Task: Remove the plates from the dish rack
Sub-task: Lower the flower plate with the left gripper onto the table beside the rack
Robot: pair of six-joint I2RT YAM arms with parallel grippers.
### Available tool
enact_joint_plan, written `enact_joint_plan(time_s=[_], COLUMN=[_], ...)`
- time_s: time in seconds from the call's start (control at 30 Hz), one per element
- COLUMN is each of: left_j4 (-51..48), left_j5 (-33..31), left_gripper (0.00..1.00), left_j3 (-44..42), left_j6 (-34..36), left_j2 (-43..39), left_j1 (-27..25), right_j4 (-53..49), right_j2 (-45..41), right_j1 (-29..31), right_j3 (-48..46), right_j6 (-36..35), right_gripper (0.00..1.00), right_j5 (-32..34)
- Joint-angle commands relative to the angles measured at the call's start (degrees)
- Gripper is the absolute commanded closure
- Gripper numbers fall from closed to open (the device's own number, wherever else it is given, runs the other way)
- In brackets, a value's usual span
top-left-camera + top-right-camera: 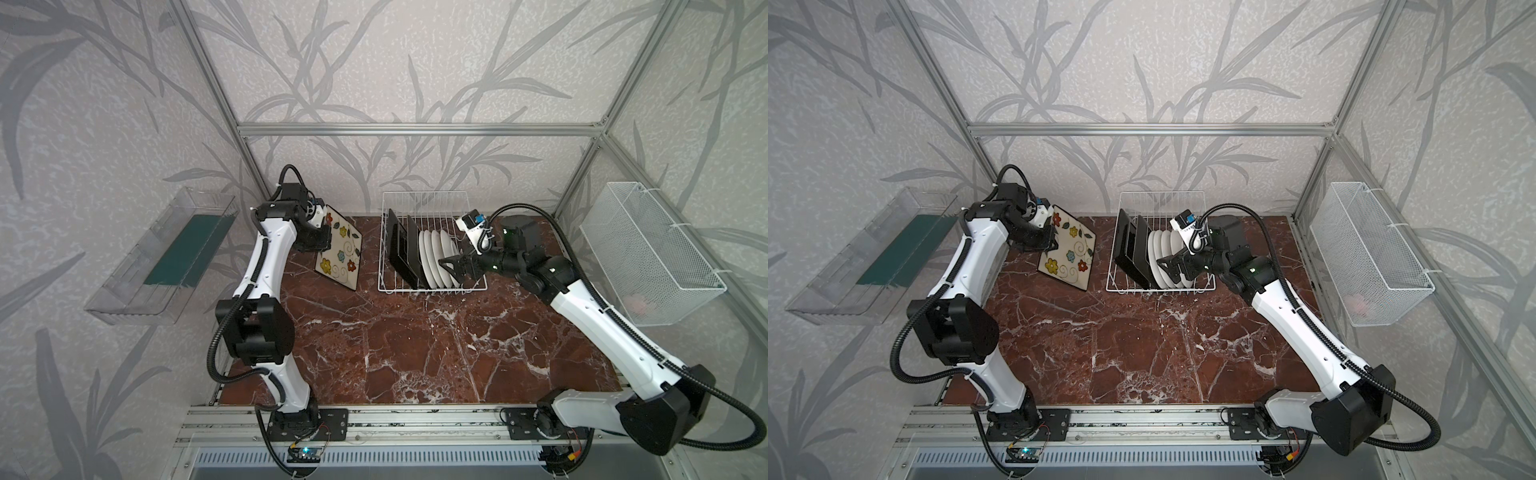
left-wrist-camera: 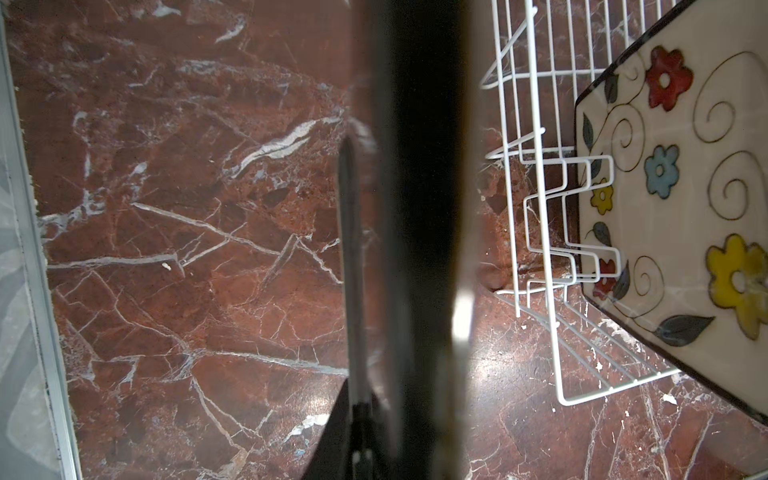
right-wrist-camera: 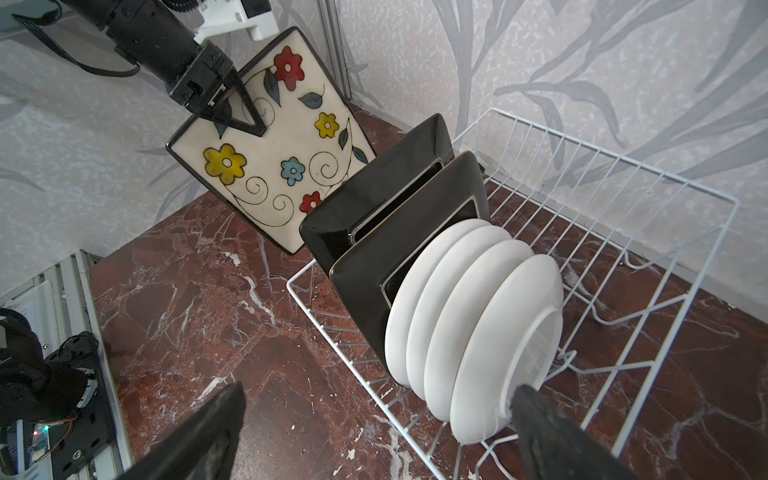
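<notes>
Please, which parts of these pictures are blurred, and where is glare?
Left wrist view: a dark shape down the middle is fully blurred; the table beside it shines. Right wrist view: white plates sharp, right claw softer. Top views: even light.

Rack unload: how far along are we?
Done: no plate lies on the table yet. In hand: left pincer shut on a flowered square plate, clear of the dish rack. Left: black-backed square plates and four round white plates in it; right pincer open beside them.
</notes>
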Motion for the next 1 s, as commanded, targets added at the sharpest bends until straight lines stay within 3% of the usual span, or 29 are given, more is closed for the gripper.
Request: enact_joint_plan(time_s=[0.0,0.27,0.97], left_j4=[7.0,6.1,3.3], left_j5=[2.7,2.1,11.4], left_gripper=[1.00,1.00,1.00], left_j3=[1.3,2.6,7.2], left_j6=[0.3,-0.3,-0.4], left_j2=[-0.6,3.1,14.6], left_j1=[0.1,0.8,4.7], right_j4=[0.2,3.0,-1.6], right_j2=[-1.3,-1.6,-1.4], right_j1=[0.3,0.3,0.3], right_j3=[-0.3,0.3,0.7], right_j6=[-0.4,2.3,1.8], right_gripper=[0.01,0.01,0.01], right_j5=[-0.3,0.5,0.0])
